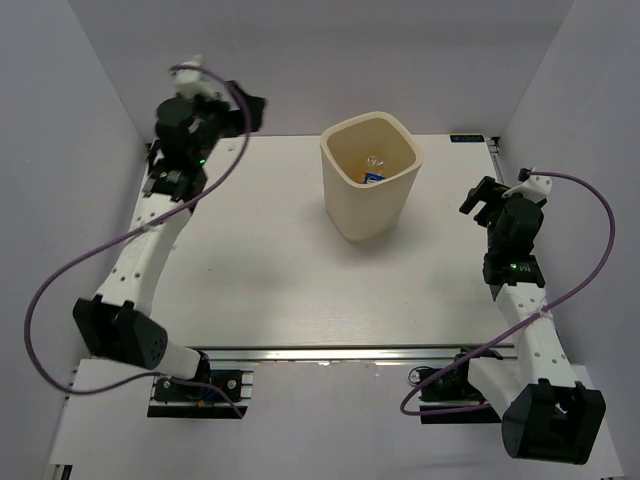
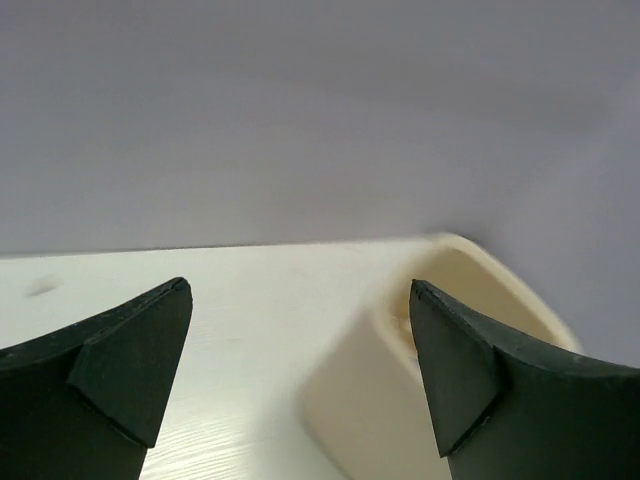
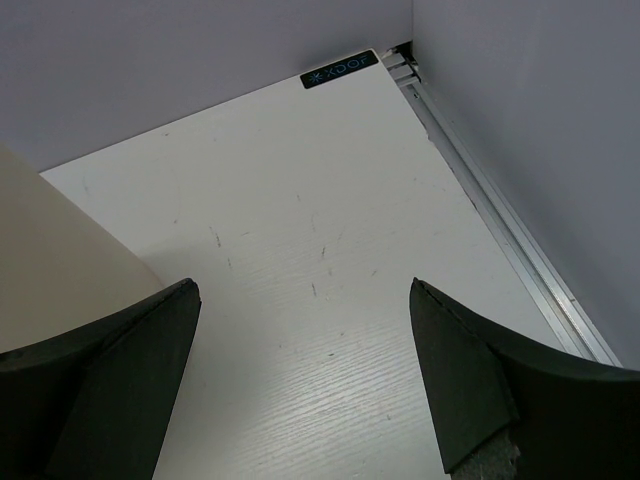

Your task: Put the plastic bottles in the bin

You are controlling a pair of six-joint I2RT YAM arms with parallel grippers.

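Observation:
The cream bin [image 1: 368,205] stands upright at the back middle of the table. Deep inside it I see a clear bottle with a blue label [image 1: 373,172]; the other bottles are hidden. No bottle lies on the table. My left gripper [image 1: 250,110] is open and empty, raised at the back left, well left of the bin; its wrist view shows the bin [image 2: 400,400] between and past its fingertips [image 2: 140,370]. My right gripper [image 1: 483,196] is open and empty to the right of the bin, whose wall [image 3: 60,270] shows at the left edge of its wrist view.
The white table [image 1: 260,280] has an aluminium rail [image 3: 500,230] along its right side and a black label [image 3: 340,70] at the back right corner. Grey walls enclose the back and both sides. Purple cables loop off both arms.

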